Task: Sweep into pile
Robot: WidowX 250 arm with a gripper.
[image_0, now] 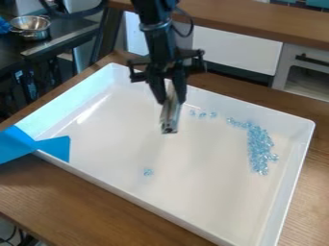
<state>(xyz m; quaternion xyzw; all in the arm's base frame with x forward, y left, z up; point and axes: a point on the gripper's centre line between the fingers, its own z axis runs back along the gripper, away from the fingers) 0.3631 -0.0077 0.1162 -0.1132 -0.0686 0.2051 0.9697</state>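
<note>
My gripper (pixel 172 96) hangs over the upper middle of the white tray (pixel 186 158), shut on a narrow metallic tool (pixel 170 113) that points down and toward the camera. Most of the small clear-blue pieces form an elongated pile (pixel 258 146) in the right part of the tray. Near the tray's far wall, a few loose pieces (pixel 202 115) lie to the right of the tool. One small cluster (pixel 148 172) rests apart, toward the near left side.
Blue tape (pixel 55 147) covers part of the tray's left rim and the wooden table (pixel 83 192). A metal pot (pixel 31 27) stands on a dark surface at the upper left. Behind the tray are white cabinets (pixel 237 47) under a wooden counter.
</note>
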